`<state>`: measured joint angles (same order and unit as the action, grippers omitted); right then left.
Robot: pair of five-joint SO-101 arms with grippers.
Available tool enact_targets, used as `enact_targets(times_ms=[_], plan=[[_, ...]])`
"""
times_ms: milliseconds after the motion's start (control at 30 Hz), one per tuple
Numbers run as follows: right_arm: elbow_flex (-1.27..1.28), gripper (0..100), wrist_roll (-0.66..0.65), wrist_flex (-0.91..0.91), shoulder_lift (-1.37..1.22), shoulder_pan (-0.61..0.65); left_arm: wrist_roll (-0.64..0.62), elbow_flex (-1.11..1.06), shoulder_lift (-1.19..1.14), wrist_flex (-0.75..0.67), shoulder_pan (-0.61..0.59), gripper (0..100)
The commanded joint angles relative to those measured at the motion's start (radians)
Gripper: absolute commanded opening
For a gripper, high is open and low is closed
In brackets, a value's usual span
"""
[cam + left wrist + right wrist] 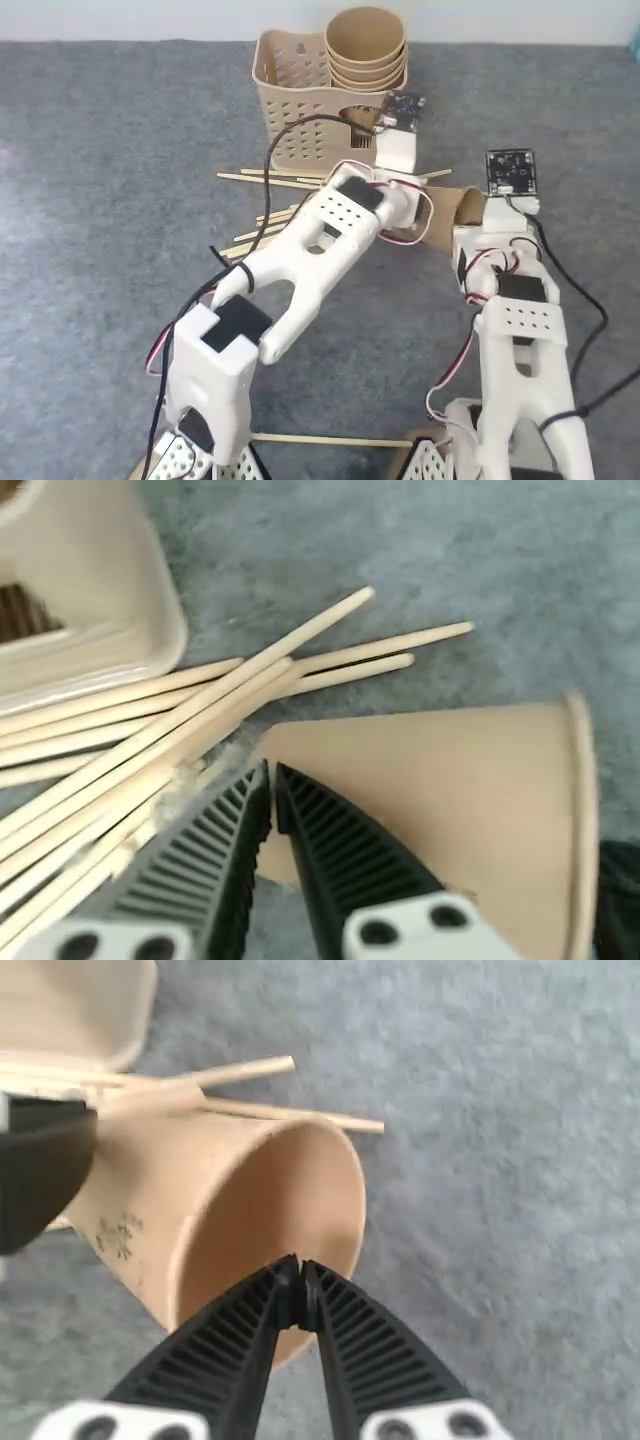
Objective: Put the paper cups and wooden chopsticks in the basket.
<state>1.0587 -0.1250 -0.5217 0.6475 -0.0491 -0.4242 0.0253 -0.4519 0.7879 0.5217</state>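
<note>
A tan basket (290, 110) at the back holds a stack of paper cups (365, 45). Wooden chopsticks (270, 178) lie scattered on the carpet in front of it. One paper cup (450, 212) lies on its side between the two arms. My left gripper (270, 770) is shut, tips at the base edge of this cup (450, 800), beside the chopsticks (200, 700). My right gripper (298, 1265) is shut, its tips in front of the cup's (230, 1190) open mouth. I cannot tell whether either gripper touches the cup.
Grey carpet covers the table. The left arm (330, 240) stretches over the chopstick pile. A single chopstick (330, 438) lies near the arm bases. The basket corner (90, 630) is close to the left gripper. Open carpet lies to the far left and right.
</note>
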Motion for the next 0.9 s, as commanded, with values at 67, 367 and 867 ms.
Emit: enact_targets(times_ms=[67, 367, 867], plan=[[-0.086, 0.9, 0.011, 0.018, 0.081, 0.077, -0.006, 0.019, 0.005, 0.055, -0.008, 1], [-0.219, 1.1, 0.012, -0.022, 0.008, 0.179, -0.006, -0.044, 0.012, 0.063, -0.04, 1], [-0.281, 1.1, 0.014, -0.065, -0.091, 0.193, -0.012, -0.064, 0.009, 0.097, -0.041, 1]])
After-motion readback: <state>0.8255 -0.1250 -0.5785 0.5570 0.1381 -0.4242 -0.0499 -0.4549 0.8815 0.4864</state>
